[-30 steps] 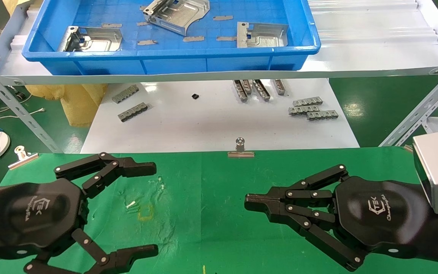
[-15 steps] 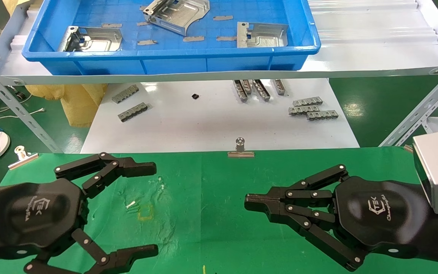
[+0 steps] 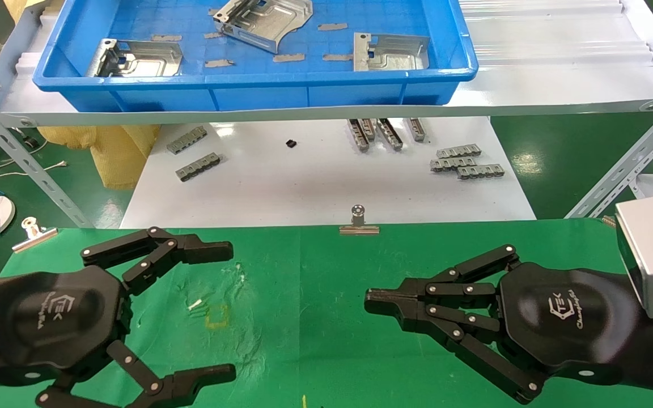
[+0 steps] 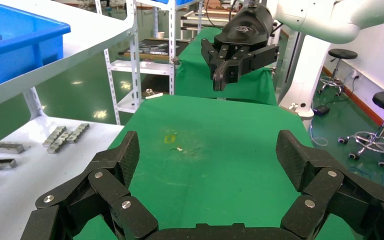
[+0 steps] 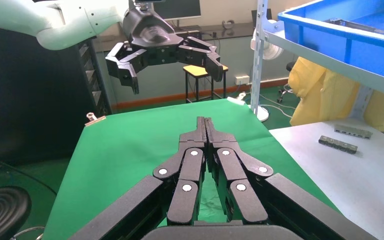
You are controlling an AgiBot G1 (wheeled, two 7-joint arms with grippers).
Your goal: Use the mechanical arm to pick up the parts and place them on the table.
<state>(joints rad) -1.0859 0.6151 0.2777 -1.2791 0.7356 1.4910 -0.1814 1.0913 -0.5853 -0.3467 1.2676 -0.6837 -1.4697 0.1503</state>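
Three shiny silver parts lie in the blue tray: one at its left (image 3: 136, 58), one at the far middle (image 3: 264, 18), one at its right (image 3: 390, 52). My left gripper (image 3: 230, 309) hangs open and empty over the left of the green table (image 3: 315, 340); it also shows in the left wrist view (image 4: 207, 150). My right gripper (image 3: 373, 299) is shut and empty over the right of the table, fingers pointing left; it also shows in the right wrist view (image 5: 205, 122). Both grippers are far from the parts.
The blue tray (image 3: 258, 93) stands on a raised white shelf (image 3: 559, 56) held by slanted metal struts (image 3: 627, 164). Below it a white tabletop (image 3: 304, 181) carries small grey ribbed strips (image 3: 465, 161). Binder clips (image 3: 359, 222) hold the cloth's far edge.
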